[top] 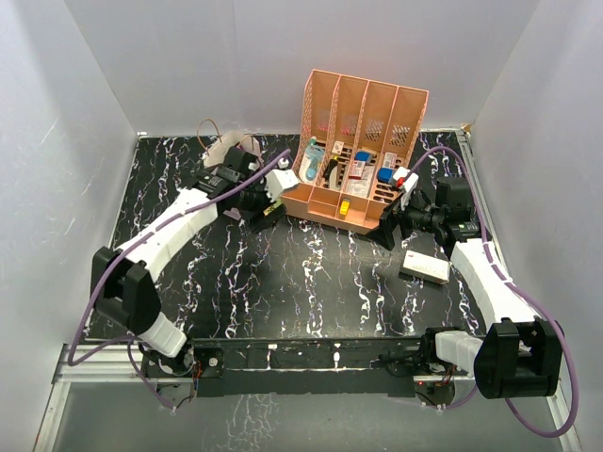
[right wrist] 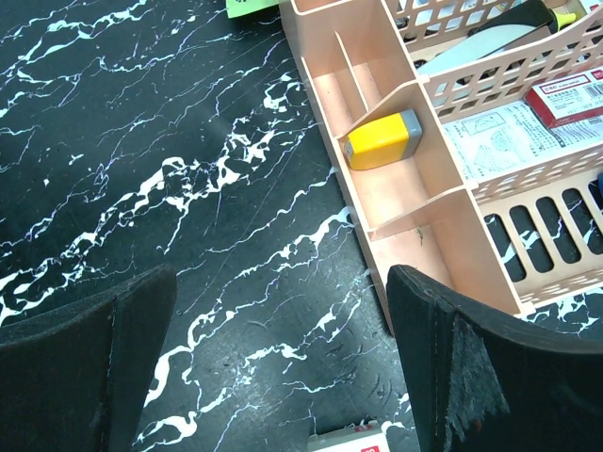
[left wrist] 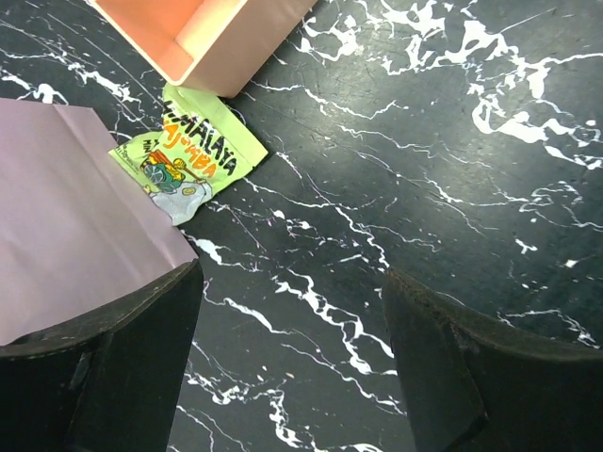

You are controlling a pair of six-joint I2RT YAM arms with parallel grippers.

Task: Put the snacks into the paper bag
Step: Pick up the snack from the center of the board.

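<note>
Fingers (left wrist: 113, 377) of the left gripper (left wrist: 292, 348) gape wide and empty beside the bag (left wrist: 66, 217) — a green packet (left wrist: 188, 160) lies between bag and rack (left wrist: 207, 38). The right gripper (right wrist: 283, 348), likewise wide and empty, hovers by the rack.

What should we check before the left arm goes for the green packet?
1. Left gripper fingers open and empty: ok.
2. Green packet in the left wrist view, lying flat: ok.
3. Room around the packet: not ok. It sits against the rack corner, and the paper bag overlaps its edge.
4. Bag mouth open: cannot tell, only its side shows.
5. Right gripper open, away from the packet: ok.
</note>
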